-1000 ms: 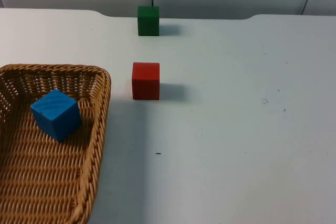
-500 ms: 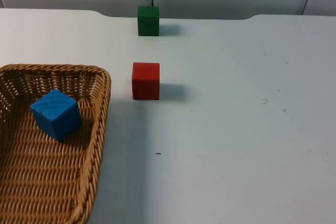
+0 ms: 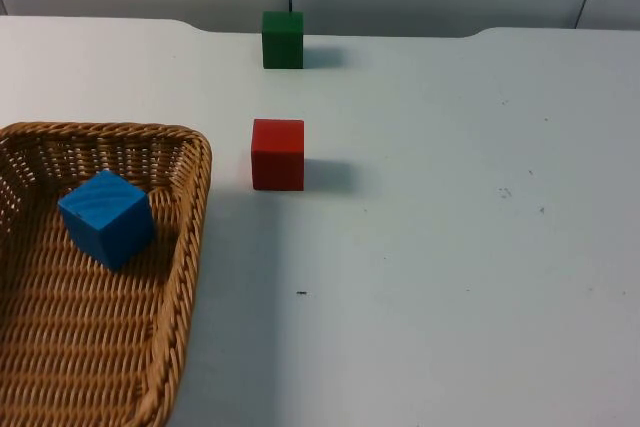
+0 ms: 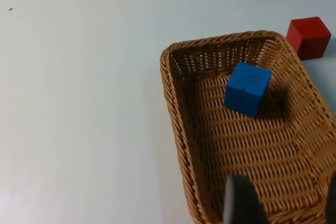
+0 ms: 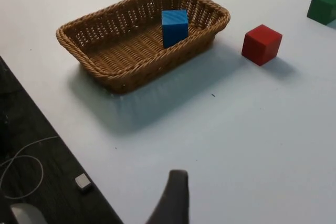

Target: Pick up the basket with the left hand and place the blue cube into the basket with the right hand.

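One blue cube (image 3: 106,217) inside one basket (image 3: 190,237).

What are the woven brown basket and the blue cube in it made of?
Woven brown basket: looks like wicker or rattan, interlaced strands with a braided rim, slight sheen. Blue cube: probably painted wood, with faint grain-like streaks on its matte faces; plastic or foam can't be ruled out.

Black, blunt fingertips (image 4: 239,203) on both tools.

One cube (image 3: 106,218) sits in the basket (image 3: 186,237) (two more cubes (image 3: 278,154) stand beyond its right rim).
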`<state>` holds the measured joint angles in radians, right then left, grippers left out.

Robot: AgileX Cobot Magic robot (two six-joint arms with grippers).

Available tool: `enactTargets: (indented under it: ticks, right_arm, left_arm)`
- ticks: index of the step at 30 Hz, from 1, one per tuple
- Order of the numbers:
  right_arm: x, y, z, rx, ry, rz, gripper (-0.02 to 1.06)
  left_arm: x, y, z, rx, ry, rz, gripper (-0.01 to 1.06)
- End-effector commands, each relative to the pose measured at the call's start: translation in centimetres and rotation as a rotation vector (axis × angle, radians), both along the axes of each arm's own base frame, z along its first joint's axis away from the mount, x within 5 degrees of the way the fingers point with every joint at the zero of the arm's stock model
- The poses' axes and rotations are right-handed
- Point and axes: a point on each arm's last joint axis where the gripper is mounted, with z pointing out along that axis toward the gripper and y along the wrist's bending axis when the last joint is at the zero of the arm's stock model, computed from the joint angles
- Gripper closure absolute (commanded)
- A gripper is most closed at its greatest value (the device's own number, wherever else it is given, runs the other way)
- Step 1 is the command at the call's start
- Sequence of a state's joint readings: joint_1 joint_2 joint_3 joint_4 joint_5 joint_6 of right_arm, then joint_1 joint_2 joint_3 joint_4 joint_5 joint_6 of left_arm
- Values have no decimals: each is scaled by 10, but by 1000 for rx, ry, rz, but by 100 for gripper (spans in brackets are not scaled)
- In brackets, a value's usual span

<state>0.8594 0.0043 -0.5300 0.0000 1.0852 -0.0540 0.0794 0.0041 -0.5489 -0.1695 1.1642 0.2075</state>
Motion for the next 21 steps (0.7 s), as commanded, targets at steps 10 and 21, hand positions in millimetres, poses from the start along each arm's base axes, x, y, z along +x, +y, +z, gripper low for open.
enactTargets:
  ticks: [10, 21]
  right_arm:
    - [0, 0, -3, -11, 12, -1, 28]
    - [1, -1, -3, -15, 1, -9, 28]
  left_arm:
    - [0, -4, 1, -45, -20, -23, 56]
    - [1, 2, 1, -6, -24, 31, 0]
